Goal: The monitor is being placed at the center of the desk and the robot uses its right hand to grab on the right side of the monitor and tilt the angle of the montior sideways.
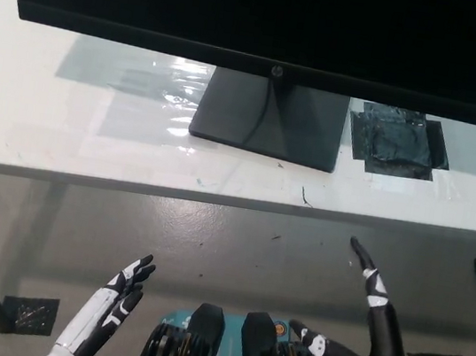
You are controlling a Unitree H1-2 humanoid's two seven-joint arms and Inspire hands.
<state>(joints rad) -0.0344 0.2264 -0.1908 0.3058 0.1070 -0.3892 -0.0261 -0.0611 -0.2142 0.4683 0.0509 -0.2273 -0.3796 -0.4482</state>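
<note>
White table (66,130) carries the black flat monitor (280,14) centrally. Black right hand (368,327) below its edge, fingers spread, empty; white left hand (117,299) likewise. Risk: an off-target reach pushes the stand.

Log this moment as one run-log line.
phase: pre-grasp | right hand: open, below desk edge, not touching monitor | left hand: open, resting low

White left robot hand (116,301) with black fingertips; black right robot hand (365,327) with small white patches.
</note>
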